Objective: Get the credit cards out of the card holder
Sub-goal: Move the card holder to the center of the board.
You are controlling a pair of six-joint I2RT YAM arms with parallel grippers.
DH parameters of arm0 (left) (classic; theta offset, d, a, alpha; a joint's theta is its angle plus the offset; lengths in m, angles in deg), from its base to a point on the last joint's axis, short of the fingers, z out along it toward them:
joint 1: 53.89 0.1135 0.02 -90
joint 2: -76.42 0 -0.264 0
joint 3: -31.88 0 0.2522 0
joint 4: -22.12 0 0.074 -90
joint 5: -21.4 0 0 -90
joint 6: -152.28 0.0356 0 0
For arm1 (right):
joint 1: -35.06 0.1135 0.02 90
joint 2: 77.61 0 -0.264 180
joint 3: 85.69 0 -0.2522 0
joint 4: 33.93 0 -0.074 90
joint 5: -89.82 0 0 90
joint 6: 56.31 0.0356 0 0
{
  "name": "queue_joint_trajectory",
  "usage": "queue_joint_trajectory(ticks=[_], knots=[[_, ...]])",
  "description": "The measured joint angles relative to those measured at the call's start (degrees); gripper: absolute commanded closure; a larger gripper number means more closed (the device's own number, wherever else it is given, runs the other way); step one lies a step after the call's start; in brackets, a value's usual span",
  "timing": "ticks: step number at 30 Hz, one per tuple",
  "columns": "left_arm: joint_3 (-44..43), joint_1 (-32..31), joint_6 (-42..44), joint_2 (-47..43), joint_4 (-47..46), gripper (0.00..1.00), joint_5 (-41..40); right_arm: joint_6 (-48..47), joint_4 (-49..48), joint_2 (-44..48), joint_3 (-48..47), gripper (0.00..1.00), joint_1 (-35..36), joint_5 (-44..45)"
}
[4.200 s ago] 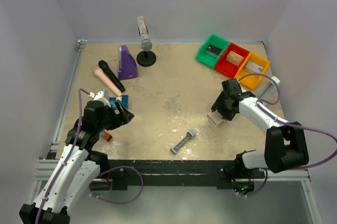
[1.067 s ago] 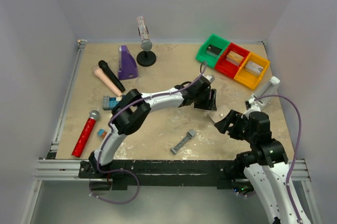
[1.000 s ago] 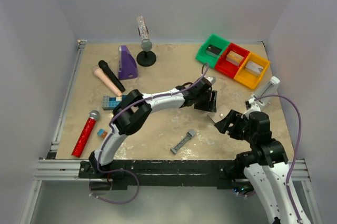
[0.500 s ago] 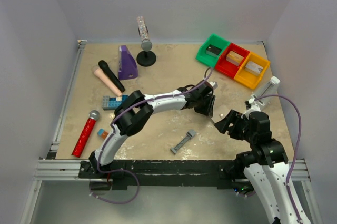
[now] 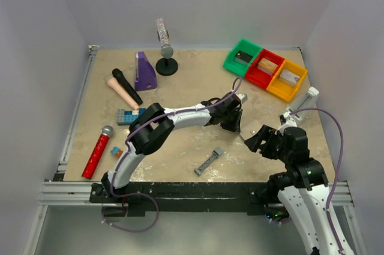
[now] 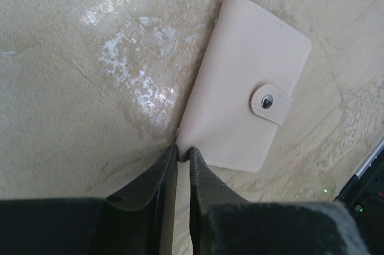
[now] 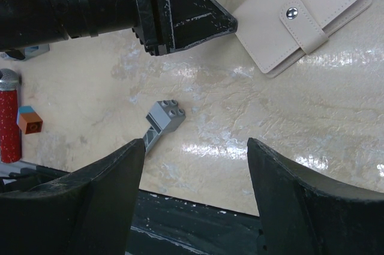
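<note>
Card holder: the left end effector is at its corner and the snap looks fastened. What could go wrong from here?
1. The card holder lies flat, snap strap fastened; the left end effector, nearly shut at its corner, may only push it across the table.
2. The right end effector hangs open close by, so the two could collide.

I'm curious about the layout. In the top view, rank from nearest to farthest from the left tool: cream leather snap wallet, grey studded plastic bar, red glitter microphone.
1. Cream leather snap wallet, at the tips of the left tool.
2. Grey studded plastic bar, toward the near edge.
3. Red glitter microphone, far left.
</note>
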Motion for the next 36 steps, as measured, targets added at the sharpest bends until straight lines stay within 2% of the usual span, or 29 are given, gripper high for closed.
queue_joint_trajectory(ticks=[6,16,27,32,36], knots=[[5.57,-0.07,-0.22,-2.86,-4.24,1.0,-0.02,0.0,0.04,0.04,0.0,0.26,0.0,0.0],[27.89,1.07,-4.09,-20.63,-14.95,1.0,-2.16,0.0,0.0,0.02,0.0,0.26,0.0,0.02],[51.28,5.01,-12.74,-43.45,-22.77,1.0,-14.75,-1.33,-2.95,-4.0,1.36,0.26,0.0,-1.88],[57.75,8.33,-17.31,-46.25,-23.78,1.0,-19.19,-1.79,-5.27,-7.04,2.34,0.26,0.04,-3.5],[58.84,8.79,-20.85,-45.44,-22.16,0.98,-21.49,-2.1,-6.84,-9.07,2.97,0.26,0.11,-4.87]])
